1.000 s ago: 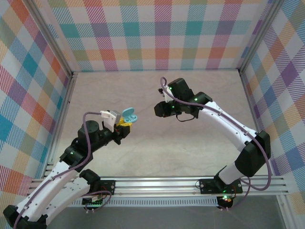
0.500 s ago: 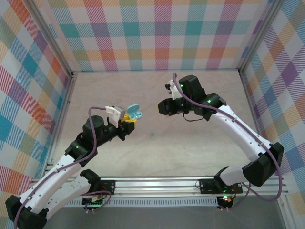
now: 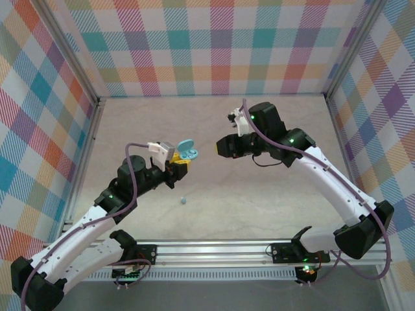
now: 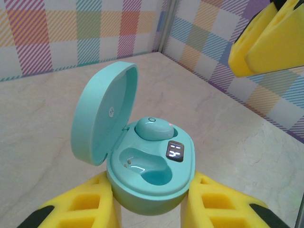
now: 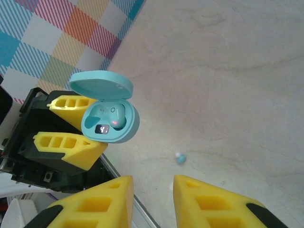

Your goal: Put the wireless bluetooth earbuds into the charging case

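Pale marbled tabletop (image 3: 259, 201), plaid walls (image 3: 207, 45); left gripper (image 3: 176, 163) tight around charging case (image 4: 151, 176), right gripper (image 5: 153, 197) agape.

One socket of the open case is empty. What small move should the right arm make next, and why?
Probably lower the right gripper toward the loose blue earbud on the table to grasp it. Its jaws are apart and hold nothing, while the left gripper holds the open case, one seated earbud beside the empty socket.

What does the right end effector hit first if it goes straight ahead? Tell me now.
Most likely the open charging case, clamped in the left end effector: in the top view, the right end effector points straight at it across a bare gap. Their relative heights are unclear.
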